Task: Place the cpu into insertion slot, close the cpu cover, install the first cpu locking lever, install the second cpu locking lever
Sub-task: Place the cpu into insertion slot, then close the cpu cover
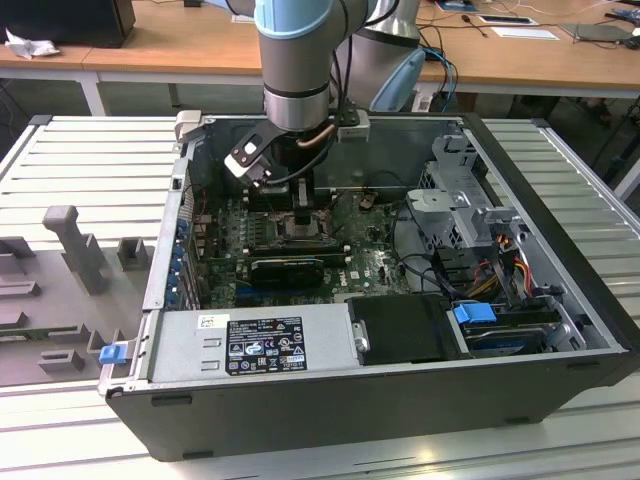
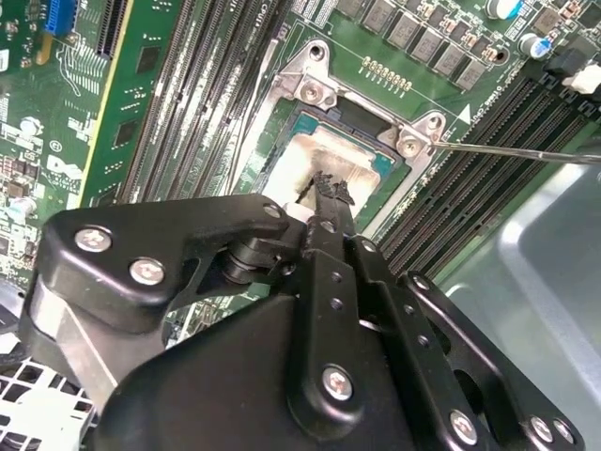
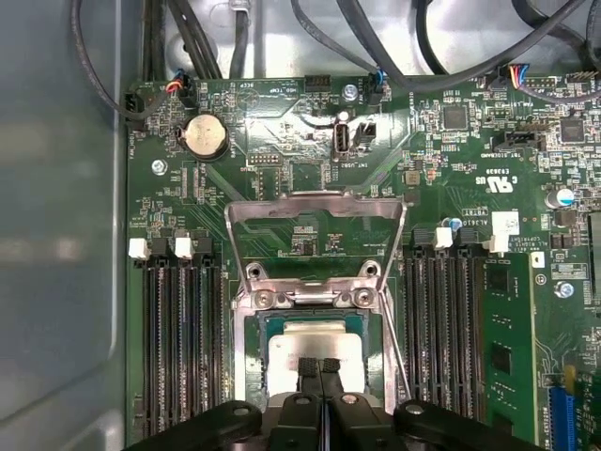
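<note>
The cpu (image 3: 315, 340) lies flat in the insertion slot (image 3: 252, 352), so that step looks done. The cpu cover (image 3: 315, 201) stands swung open, off the chip, and a thin locking lever (image 2: 512, 150) hangs loose beside the socket. The end effector (image 3: 315, 368), its tips pressed together, sits at the chip's top, touching or just above it. From here, I'd say the cover and both levers are left to do.

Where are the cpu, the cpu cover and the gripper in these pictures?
cpu (image 3: 315, 340): first wrist view, on its silvery metal top.
cpu cover (image 3: 282, 203): first wrist view, on the end bar of the open frame.
gripper (image 3: 319, 366): first wrist view, midway between its shut fingertips.
</note>
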Controlling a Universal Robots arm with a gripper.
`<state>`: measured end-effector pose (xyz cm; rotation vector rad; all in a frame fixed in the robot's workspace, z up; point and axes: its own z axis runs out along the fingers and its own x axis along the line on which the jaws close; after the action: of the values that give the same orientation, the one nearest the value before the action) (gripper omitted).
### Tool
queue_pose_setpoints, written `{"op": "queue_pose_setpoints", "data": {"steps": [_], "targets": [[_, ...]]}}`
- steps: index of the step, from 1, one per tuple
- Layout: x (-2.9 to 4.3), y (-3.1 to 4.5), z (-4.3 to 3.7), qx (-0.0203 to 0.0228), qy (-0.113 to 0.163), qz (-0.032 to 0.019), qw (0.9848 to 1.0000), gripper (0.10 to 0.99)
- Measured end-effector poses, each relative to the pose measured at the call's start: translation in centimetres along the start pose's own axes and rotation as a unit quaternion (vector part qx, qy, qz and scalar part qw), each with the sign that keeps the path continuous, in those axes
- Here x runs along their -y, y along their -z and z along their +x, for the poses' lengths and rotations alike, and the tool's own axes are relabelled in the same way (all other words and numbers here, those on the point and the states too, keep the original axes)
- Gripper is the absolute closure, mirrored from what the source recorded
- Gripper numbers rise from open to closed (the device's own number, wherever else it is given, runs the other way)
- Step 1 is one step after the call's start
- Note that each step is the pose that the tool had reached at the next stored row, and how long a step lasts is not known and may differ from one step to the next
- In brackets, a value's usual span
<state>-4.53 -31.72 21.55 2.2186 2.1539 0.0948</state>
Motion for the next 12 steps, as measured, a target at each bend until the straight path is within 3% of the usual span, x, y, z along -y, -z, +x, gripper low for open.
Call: {"op": "queue_pose_setpoints", "data": {"steps": [9,12], "targets": [[-0.07,0.9,0.01,0.0,0.0,0.0,1.0,0.98],[-0.52,0.93,0.01,0.0,0.0,0.0007,1.0,0.98]]}}
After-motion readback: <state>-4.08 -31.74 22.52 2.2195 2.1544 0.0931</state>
